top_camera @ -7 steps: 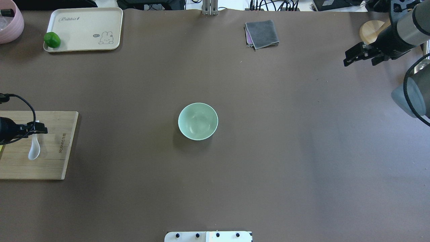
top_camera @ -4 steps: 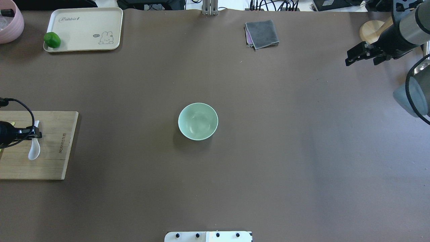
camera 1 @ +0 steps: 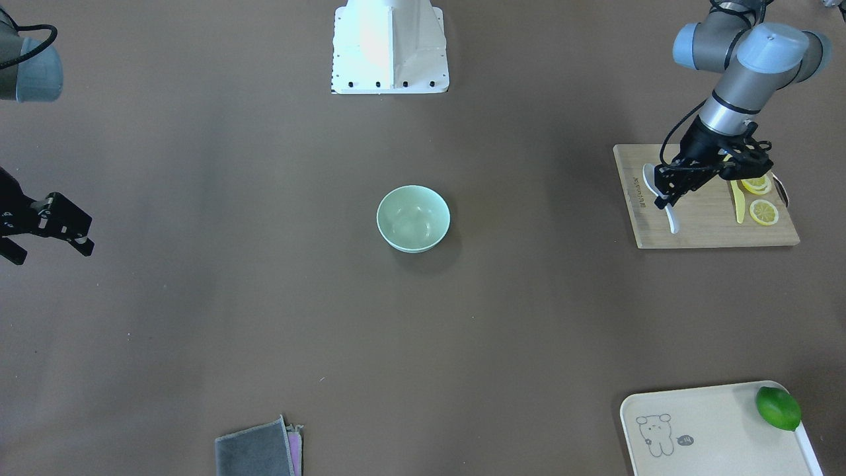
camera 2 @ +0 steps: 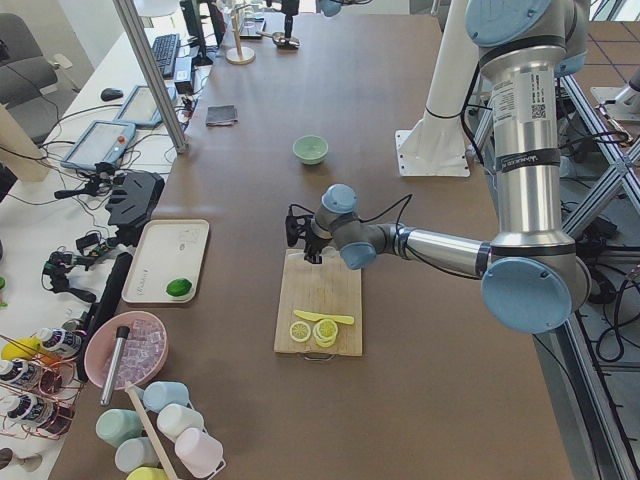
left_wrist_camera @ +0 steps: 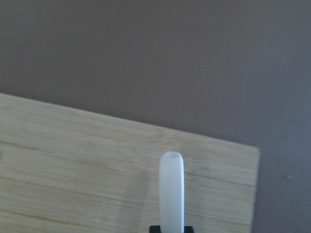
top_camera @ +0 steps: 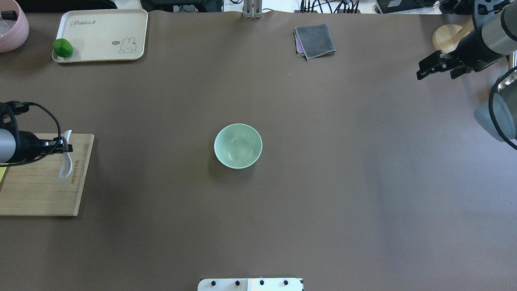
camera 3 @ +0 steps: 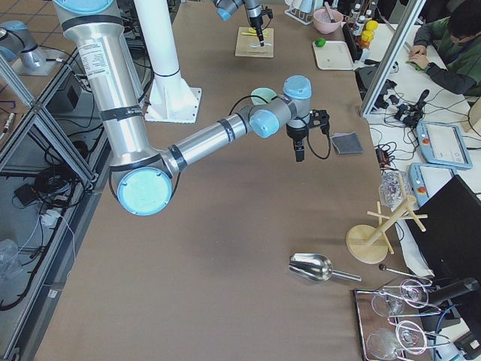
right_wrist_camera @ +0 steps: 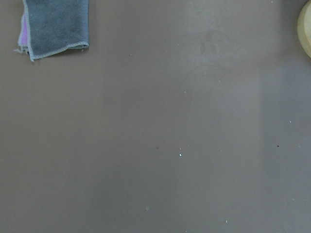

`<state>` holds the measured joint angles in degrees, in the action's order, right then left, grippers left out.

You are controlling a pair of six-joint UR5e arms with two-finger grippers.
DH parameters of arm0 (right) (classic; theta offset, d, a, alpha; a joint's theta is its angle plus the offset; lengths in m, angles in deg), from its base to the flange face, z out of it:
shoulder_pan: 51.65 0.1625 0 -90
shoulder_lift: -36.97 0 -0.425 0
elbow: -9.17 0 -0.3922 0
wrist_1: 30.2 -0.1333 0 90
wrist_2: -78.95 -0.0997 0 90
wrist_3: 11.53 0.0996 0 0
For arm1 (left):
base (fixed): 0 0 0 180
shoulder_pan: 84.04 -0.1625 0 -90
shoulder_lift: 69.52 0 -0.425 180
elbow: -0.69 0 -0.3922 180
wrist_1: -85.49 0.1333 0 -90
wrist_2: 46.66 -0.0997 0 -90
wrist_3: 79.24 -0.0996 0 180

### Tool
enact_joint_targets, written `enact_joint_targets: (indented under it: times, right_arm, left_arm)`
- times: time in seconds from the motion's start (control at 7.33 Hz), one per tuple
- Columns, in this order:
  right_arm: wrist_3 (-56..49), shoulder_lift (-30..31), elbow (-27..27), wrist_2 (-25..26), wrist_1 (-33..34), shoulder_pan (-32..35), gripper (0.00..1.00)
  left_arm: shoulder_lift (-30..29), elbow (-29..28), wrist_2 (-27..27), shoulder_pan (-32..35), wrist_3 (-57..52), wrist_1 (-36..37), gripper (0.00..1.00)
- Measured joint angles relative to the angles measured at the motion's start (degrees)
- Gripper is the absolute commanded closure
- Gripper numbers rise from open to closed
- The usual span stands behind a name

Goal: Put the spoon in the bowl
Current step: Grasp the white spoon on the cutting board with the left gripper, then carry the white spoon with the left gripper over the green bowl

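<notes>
The white spoon (top_camera: 65,163) hangs by its handle in my left gripper (top_camera: 64,148), just above the right edge of the wooden cutting board (top_camera: 40,190). The gripper is shut on the handle. The spoon (camera 1: 671,219) also shows in the front view under the left gripper (camera 1: 664,192), and its handle tip (left_wrist_camera: 171,184) shows in the left wrist view. The mint-green bowl (top_camera: 238,146) stands empty at the table's middle, far to the right of the spoon. My right gripper (top_camera: 438,72) is open and empty near the far right edge.
Lemon slices (camera 1: 763,210) and a yellow knife (camera 1: 737,198) lie on the board. A cream tray (top_camera: 101,34) with a lime (top_camera: 62,47) and a pink bowl (top_camera: 10,24) stand at the far left. A grey cloth (top_camera: 315,40) lies at the back.
My left gripper closed on the spoon, lifted it off the board and carried it to the right towards the bowl. The right gripper drifted slightly towards the right edge.
</notes>
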<state>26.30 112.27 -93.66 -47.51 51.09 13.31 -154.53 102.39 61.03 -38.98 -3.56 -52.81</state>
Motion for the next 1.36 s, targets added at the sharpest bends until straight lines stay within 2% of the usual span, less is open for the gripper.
enact_joint_targets:
  times: [0.27, 0.55, 0.68, 0.82, 0.95, 1.09, 1.36]
  right_arm:
    - [-0.38, 1.52, 0.02, 0.23, -0.19, 0.20, 0.00]
    - [-3.45, 5.34, 0.12, 0.07, -2.93, 1.85, 0.00]
    - [-4.75, 7.04, 0.12, -0.11, -4.26, 2.85, 0.00]
    - [-5.77, 8.28, 0.12, -0.31, -4.95, 3.62, 0.00]
    - [-6.61, 9.23, 0.03, -0.51, -5.26, 4.14, 0.00]
    - [-7.12, 9.96, -0.14, -0.63, -5.41, 4.47, 0.00]
    - [-7.46, 11.18, -0.32, -0.70, -6.50, 4.69, 0.00]
  left_arm:
    - [-12.83, -0.02, -0.80, -2.43, 10.20, 5.61, 1.00]
    - [-27.00, -0.82, -6.74, -9.52, 17.65, 17.40, 1.00]
    - [-32.26, -2.44, -10.14, -12.65, 20.03, 21.34, 1.00]
    - [-36.61, -5.34, -12.75, -14.82, 21.81, 23.11, 0.63]
    - [-40.17, -8.46, -14.70, -16.38, 22.78, 23.69, 0.02]
    - [-42.23, -10.46, -15.98, -17.62, 23.03, 23.73, 0.02]
    - [-42.73, -10.72, -16.80, -17.80, 22.74, 23.78, 0.02]
